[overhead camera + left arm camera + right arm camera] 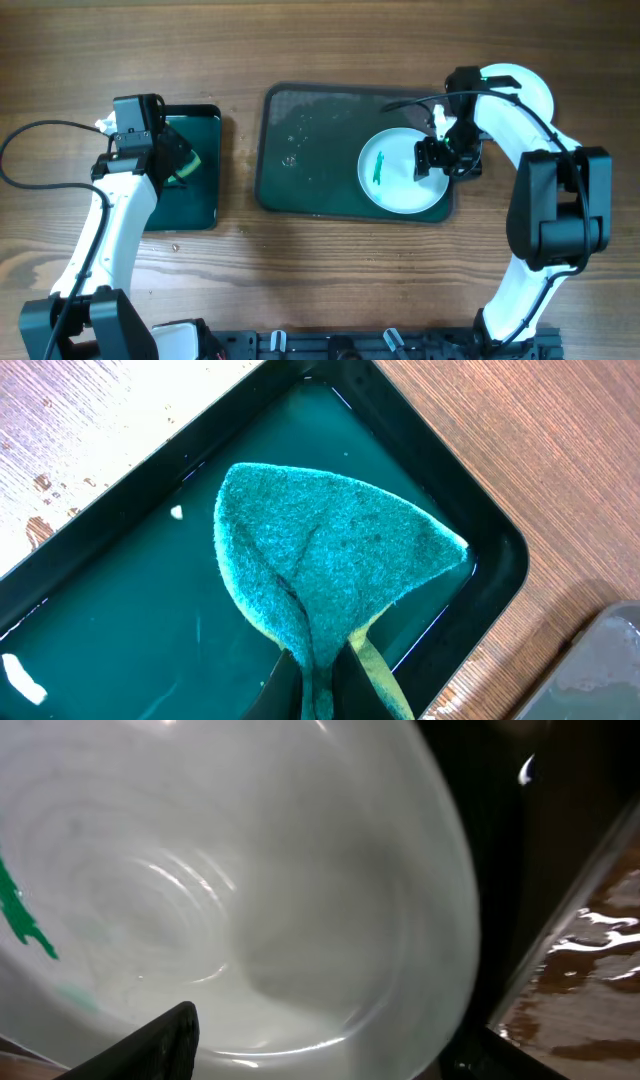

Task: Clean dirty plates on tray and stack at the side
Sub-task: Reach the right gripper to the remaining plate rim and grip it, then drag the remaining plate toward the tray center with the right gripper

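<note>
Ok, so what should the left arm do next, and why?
Probably carry the sponge across to the plate on the larger tray: the left gripper pinches it over the smaller tray, the plate shows a teal smear, and the right gripper sits at its rim.

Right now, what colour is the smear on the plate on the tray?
Teal green smear on the plate; clearest overhead.
</note>
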